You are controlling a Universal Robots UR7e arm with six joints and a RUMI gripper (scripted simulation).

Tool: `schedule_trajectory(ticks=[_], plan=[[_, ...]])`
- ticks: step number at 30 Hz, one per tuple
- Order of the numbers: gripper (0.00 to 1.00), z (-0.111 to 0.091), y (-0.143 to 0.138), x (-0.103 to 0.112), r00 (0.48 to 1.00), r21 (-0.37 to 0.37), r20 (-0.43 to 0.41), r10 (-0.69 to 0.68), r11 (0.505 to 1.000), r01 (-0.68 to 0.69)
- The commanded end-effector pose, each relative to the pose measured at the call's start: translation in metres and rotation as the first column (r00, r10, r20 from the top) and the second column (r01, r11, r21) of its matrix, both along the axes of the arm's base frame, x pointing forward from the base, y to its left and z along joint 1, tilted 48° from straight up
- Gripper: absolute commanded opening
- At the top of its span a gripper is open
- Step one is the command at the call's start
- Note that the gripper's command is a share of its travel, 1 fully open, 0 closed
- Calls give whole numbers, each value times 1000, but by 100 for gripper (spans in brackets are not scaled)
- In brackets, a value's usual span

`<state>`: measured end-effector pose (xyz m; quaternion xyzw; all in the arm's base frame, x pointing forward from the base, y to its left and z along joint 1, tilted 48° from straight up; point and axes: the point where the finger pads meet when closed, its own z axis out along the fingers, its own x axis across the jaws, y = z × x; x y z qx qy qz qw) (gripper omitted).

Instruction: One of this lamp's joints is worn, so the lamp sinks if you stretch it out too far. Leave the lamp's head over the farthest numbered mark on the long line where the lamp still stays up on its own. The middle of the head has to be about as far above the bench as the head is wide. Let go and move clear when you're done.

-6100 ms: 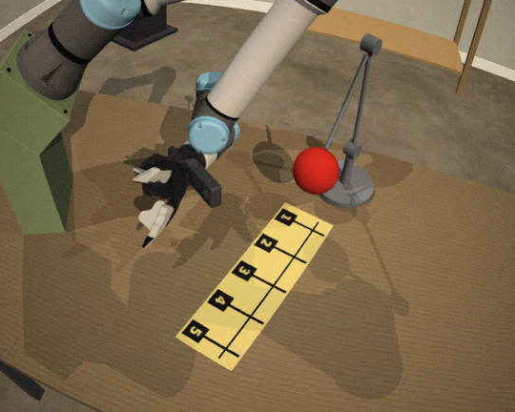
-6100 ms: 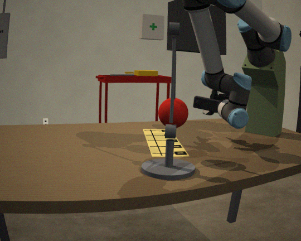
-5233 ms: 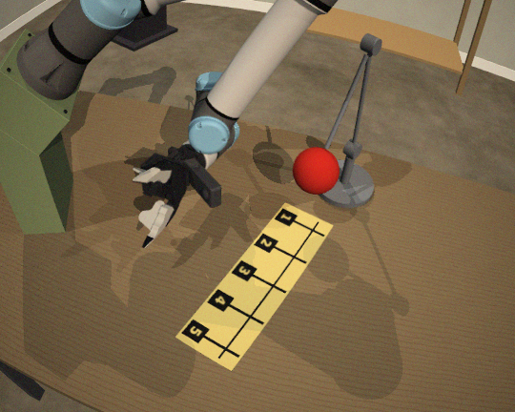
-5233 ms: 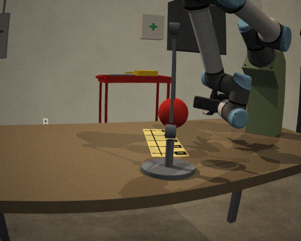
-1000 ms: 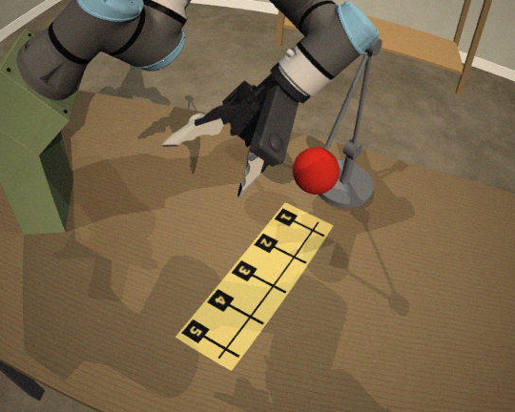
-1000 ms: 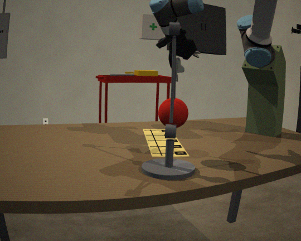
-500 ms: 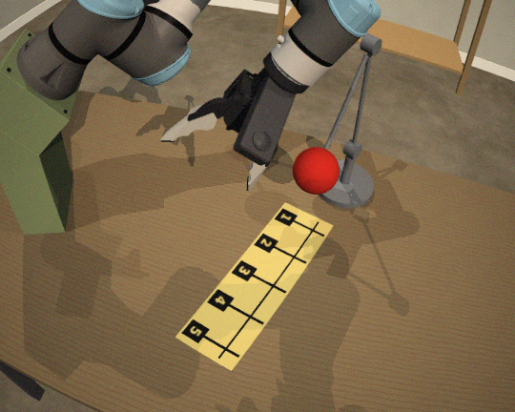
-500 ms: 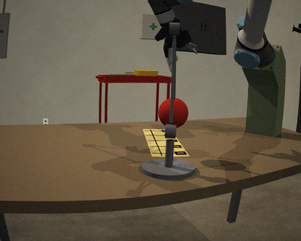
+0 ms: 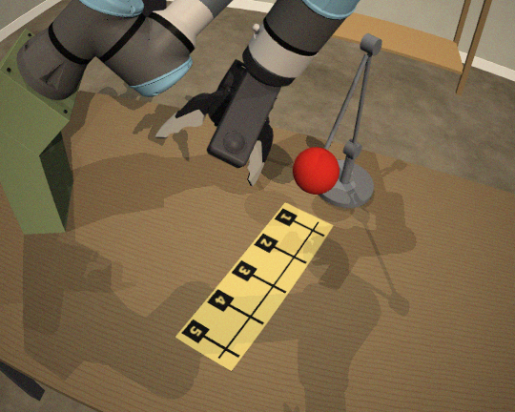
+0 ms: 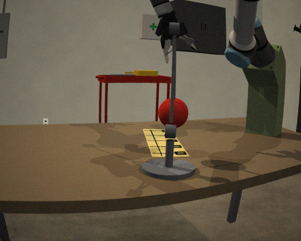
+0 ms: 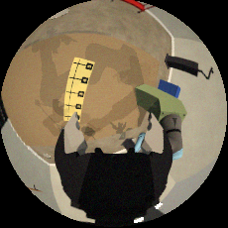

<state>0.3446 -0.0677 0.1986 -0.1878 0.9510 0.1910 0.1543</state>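
Note:
The lamp's red ball head [image 9: 316, 171] [image 10: 180, 112] hangs clear above the bench, between its round grey base [image 9: 361, 191] [image 10: 153, 169] and the card's mark 1 end. The lamp is folded, with its upper joint [image 9: 370, 44] [image 10: 174, 28] high and its lower joint [image 9: 352, 149] [image 10: 170, 131] just above the post. The yellow card [image 9: 269, 264] [image 10: 154, 149] [image 11: 74, 87] with marks 1 to 5 lies flat on the bench. My gripper [image 9: 207, 159] [image 10: 181, 55] [image 11: 113, 112] is open and empty, high above the bench, left of the head in the top view. The head is not visible in the wrist view.
The green arm pedestal [image 9: 18, 162] [image 10: 264, 103] [image 11: 159, 101] stands on the bench, at the left in the top view. A wooden shelf unit [image 9: 398, 43] stands behind the lamp. A red table [image 10: 129, 78] stands beyond the bench in the exterior view.

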Motion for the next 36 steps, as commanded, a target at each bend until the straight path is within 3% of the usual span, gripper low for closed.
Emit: schedule_trajectory(ticks=[1,4,19,21,36], plan=[[100,5,-12,-4,1000,104,19,-14,994,12],[100,6,-14,-4,1000,121,22,-18,993,15],[100,11,-47,-15,995,367,55,-82,929,56],[100,11,-47,-15,995,367,55,-82,929,56],[100,8,-80,-27,986,593,73,-150,802,78]])
